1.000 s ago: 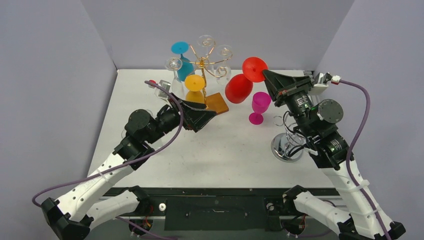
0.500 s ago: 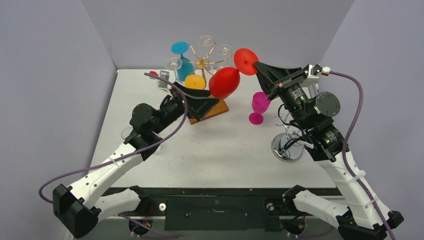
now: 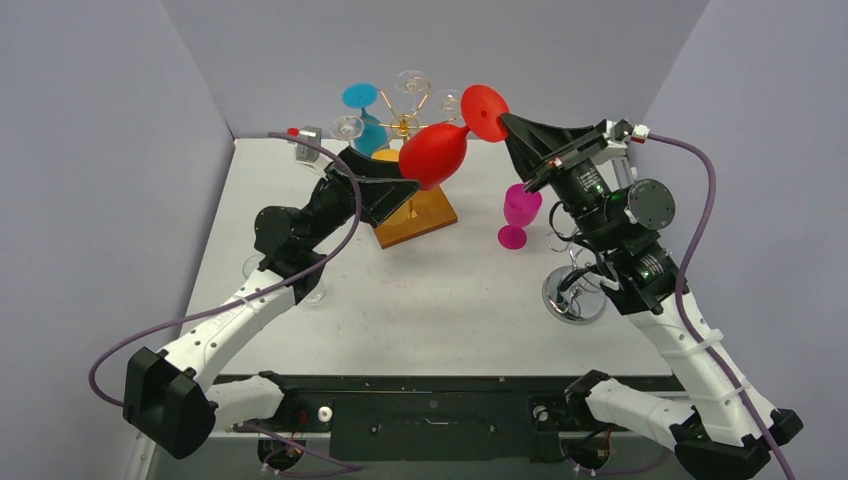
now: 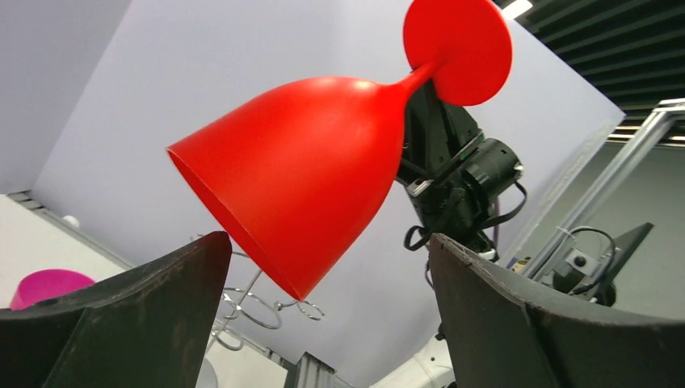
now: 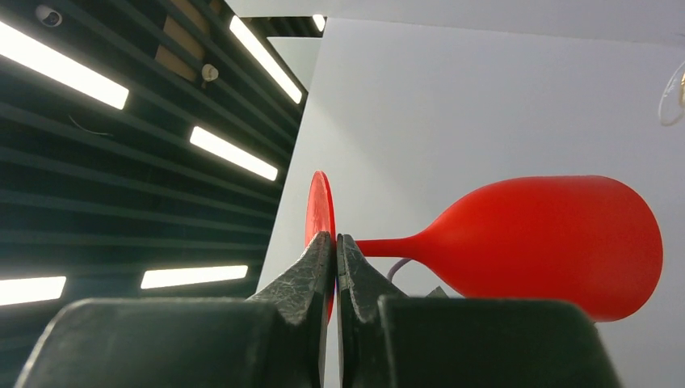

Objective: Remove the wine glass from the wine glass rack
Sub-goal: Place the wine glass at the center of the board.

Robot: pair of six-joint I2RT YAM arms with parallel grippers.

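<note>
While the R arm rises from the near-right corner, a chrome wire stand w/ a round silver base stands on the table just beside that arm. Bit farther in, a pink glass stands upright on the table, btwn the two arms' wrists. L gripper is raised off the table w/ its jaws spread wide, holding nothing. In the L wrist view its two dark fingers sit either side of, and just below, the rim of the red wine glass. That glass hangs tilted in the air, bowl down to the left w/ its mouth facing the L gripper, foot up to the right. R gripper has it: fingertips pinched together on the edge of the round foot, as the R wrist view shows. Behind the bowl stands the wine glass rack, gold curled arms on a central stem, its brown wooden base flat on the table. From above, the bowl overlaps the rack, so can't tell if they touch. A blue glass and clear glasses hang on the rack's far arms; an orange glass is mostly hidden behind the L gripper
</note>
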